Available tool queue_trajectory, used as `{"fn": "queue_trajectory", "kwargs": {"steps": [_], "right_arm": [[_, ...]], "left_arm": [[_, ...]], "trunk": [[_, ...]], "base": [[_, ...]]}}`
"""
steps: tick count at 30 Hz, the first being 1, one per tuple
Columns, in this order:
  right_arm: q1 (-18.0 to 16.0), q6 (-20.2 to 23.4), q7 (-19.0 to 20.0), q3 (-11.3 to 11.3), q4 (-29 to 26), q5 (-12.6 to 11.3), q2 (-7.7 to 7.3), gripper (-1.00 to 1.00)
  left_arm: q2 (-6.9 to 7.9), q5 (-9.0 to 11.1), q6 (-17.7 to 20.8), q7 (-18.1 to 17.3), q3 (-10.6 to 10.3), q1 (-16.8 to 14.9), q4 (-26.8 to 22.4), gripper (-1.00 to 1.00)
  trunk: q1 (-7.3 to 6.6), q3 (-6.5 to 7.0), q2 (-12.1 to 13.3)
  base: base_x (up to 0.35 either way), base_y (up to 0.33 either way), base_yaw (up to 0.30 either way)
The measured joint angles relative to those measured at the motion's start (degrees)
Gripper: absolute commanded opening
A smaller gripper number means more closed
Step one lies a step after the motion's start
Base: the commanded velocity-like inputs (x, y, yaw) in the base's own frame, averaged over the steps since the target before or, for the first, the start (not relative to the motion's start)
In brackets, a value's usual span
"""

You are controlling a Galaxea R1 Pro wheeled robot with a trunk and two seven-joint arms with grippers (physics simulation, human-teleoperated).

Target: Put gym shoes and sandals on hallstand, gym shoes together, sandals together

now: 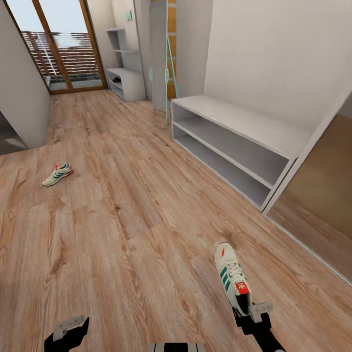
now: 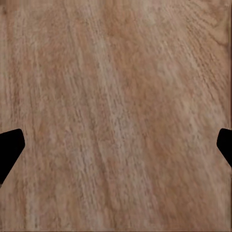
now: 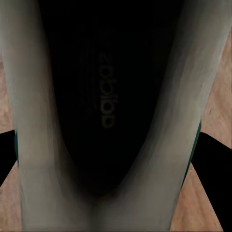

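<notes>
Head view: right gripper [image 1: 247, 313] clamped on gym shoe [image 1: 231, 276] heel.

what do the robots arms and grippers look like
Both arms are black. In the head view the left gripper has a light grey, bracket-like finger plate with small holes, mounted on a black body. The right gripper has a similar pale grey plate on a black wrist. In the wrist views the fingertips appear as plain matte black wedges. No cables or markings are visible.

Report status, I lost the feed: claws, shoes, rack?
Right claw shut on near shoe. Left claw open, over floor. Far shoe on floor. Rack bare.
</notes>
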Motion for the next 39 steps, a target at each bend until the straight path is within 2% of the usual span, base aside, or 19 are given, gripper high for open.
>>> {"fn": "queue_trajectory", "kwargs": {"steps": [4,5,10,21,26,30,39], "right_arm": [[0.3,0.0,5.0,0.1,0.0,-0.1,-0.41,-1.0],[0.3,0.0,7.4,0.0,-0.1,-0.2,-1.0,-1.0],[0.4,-0.1,13.4,-0.2,-0.1,-0.4,-2.96,-1.0],[0.4,-0.2,13.7,-0.3,-0.1,-0.5,-3.08,-1.0],[0.4,-0.1,13.7,-0.9,-0.1,-2.1,-3.15,-1.0],[0.4,-0.1,13.7,-1.8,-0.1,-4.9,-3.16,-1.0],[0.4,-0.2,13.7,-1.9,-0.1,-6.0,-3.08,-1.0]], "left_arm": [[-0.05,0.0,0.0,0.0,0.0,0.0,0.0,1.0],[-0.06,0.0,0.0,0.0,0.0,0.0,0.0,1.0],[-0.07,0.0,0.0,0.0,0.0,0.1,0.0,1.0],[-0.08,0.1,0.0,0.0,0.0,0.1,0.1,1.0],[-0.08,0.2,0.0,0.0,-0.1,0.1,0.6,1.0],[-0.1,0.3,0.0,0.0,-0.1,0.1,0.8,1.0],[-0.08,0.5,0.0,0.0,0.0,0.1,0.8,1.0]], "trunk": [[0.0,0.0,0.0],[0.0,0.0,0.0],[0.0,0.0,0.0],[0.0,0.0,0.0],[0.0,0.0,0.0],[0.0,0.0,0.0],[0.0,0.44,0.0]], "base": [[0.339,-0.016,0.0],[0.339,-0.052,0.0],[0.338,-0.077,0.0],[0.338,-0.09,0.0],[0.339,-0.037,0.0],[0.34,-0.008,0.017],[0.34,-0.001,0.133]]}}
